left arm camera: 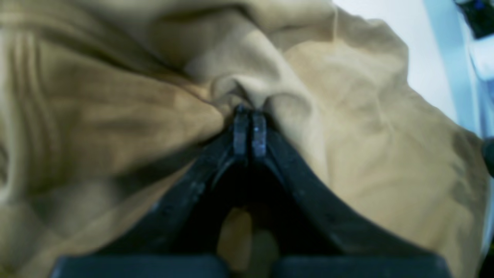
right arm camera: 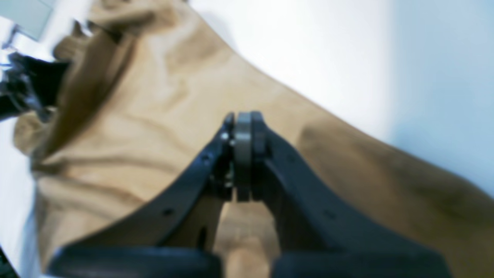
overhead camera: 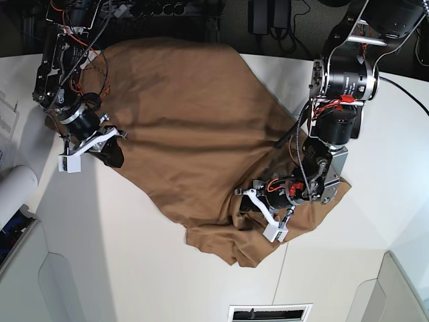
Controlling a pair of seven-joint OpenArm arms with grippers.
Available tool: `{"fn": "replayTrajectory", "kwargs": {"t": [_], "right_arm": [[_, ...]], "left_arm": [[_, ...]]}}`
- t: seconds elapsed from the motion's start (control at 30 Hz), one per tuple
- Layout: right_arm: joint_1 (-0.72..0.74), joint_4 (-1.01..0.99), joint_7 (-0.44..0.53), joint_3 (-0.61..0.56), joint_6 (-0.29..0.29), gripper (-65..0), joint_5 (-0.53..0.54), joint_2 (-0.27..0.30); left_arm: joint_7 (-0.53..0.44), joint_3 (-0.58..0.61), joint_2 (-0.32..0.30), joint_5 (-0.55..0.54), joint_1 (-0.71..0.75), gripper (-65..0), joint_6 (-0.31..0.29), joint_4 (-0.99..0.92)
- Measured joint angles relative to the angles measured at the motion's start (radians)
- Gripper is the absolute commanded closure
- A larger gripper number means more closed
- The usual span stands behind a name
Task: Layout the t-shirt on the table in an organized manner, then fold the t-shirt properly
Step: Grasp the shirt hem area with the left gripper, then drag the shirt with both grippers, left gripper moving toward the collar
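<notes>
Shirt (overhead camera: 181, 121) lay spread across table (overhead camera: 375, 221), tan, rumpled, far from flat; far edge ran off the back of the tabletop toward the cables, near edge bunched into a lobe at the front.

Left gripper (left arm camera: 249, 116) pinched shut on a small peak of shirt; folds radiated from the tips in the wrist view, so held, not merely resting. Sat low on the cloth toward the front right corner in the base view (overhead camera: 249, 200). Probably gripped there to drag that bunched corner outward and open the hem.

Right gripper (right arm camera: 244, 119) also shut, pads pressed together over the shirt (right arm camera: 162, 116). Blurred, but no cloth was caught between them. In the base view (overhead camera: 110, 153) stood at the shirt's left edge, dark tips raised clear of the cloth. Likely meant as the opposite anchor, so that a pull between both arms would stretch the fabric.

Judged stage: layout only, no fold begun. Sleeves and collar not made out in any view. Wrinkles ran diagonally between the two grippers.

Risk noted: a thin pinch could slip, or lift one layer and leave the other crumpled beneath.
</notes>
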Motion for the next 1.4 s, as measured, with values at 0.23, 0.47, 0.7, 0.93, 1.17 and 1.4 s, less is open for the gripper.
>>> {"fn": "replayTrajectory", "kwargs": {"t": [0.23,0.47,0.7,0.93,1.17,1.4], "right_arm": [[0.011,0.026,0.005,-0.001,0.012,0.0,0.029,-0.03],[0.143,0.027,0.016,-0.095,0.013,0.0,-0.008,-0.052],[0.255,-0.006,0.121,-0.269,-0.027,0.0,-0.221,-0.051],[0.381,-0.264,0.195,-0.48,-0.102,0.0,-0.349,-0.062],[0.484,-0.465,0.225,-0.598,-0.155,0.0,-0.403,-0.084],[0.476,-0.488,0.204,-0.598,-0.155,0.0,-0.439,-0.052]], "left_arm": [[0.241,-0.001,-0.145,-0.26,0.036,0.0,-0.027,0.308],[0.323,0.003,-0.209,-0.479,0.261,0.0,-0.033,0.662],[0.327,0.006,-0.2,-0.472,0.558,0.0,-0.031,0.86],[0.309,0.004,-0.158,-0.473,0.734,0.0,-0.032,0.982],[0.306,0.003,-0.069,-0.401,0.8,0.0,-0.032,0.979],[0.238,0.0,-0.078,-0.282,0.784,0.0,-0.033,0.924]]}}
